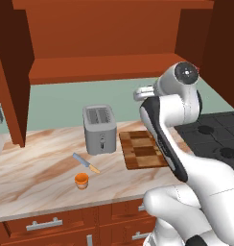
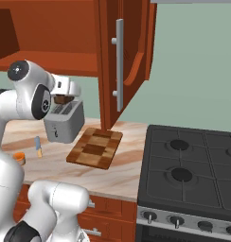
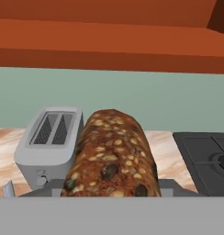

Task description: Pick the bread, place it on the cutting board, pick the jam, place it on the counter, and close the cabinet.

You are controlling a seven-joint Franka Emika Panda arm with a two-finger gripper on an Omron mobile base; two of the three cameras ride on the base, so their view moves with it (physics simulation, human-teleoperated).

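Observation:
My gripper (image 2: 64, 98) is shut on the bread (image 3: 111, 156), a dark seeded loaf held high in the air by the toaster (image 2: 64, 122). The checkered cutting board (image 1: 143, 149) lies bare on the counter (image 1: 37, 168), lower and just right of the loaf. The jam (image 1: 81, 180), a small orange jar, stands upright on the counter near its front edge, left of the board and well away from my hand. Overhead, the cabinet (image 1: 99, 67) has both doors swung open; its right door (image 2: 119, 61) hangs above the board's far end.
A knife (image 1: 86, 163) with an orange handle lies between the toaster and the jar. The black stove (image 2: 193, 170) adjoins the counter on the right. The open left door (image 1: 13, 86) juts out over the counter's left part.

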